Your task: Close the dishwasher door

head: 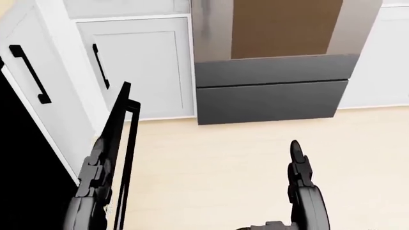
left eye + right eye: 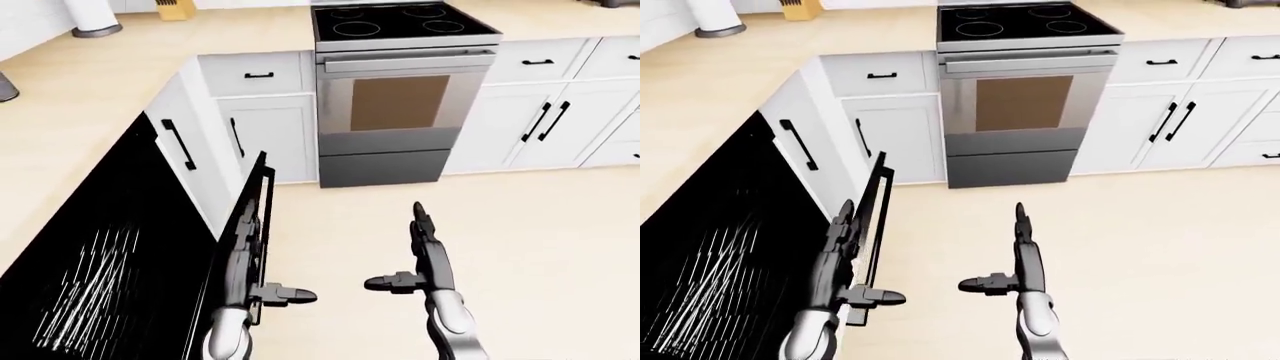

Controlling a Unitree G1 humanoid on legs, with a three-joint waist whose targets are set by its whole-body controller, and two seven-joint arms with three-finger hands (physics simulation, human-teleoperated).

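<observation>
Dishwasher interior (image 2: 90, 277): black cavity, far left of the stove in the left-eye view, wire rack lines visible inside.
Dishwasher door (image 2: 243, 240): black panel, partly open, seen edge-on, standing between the cavity and the floor; left of the stove and lower in view.
Left hand (image 2: 243, 259): fingers extended, not clenched, above the door, toward its cavity side; thumb sticks out toward the stove side.
Floor (image 2: 540, 247): pale wood, below the stove.
Right hand (image 2: 425, 251): fingers straight and released, holding nothing, over the floor below the stove.
Stove (image 2: 395, 97): steel oven with brown window, black cooktop, top centre.
Cabinets (image 2: 540, 112): white, black handles, right of the stove.
</observation>
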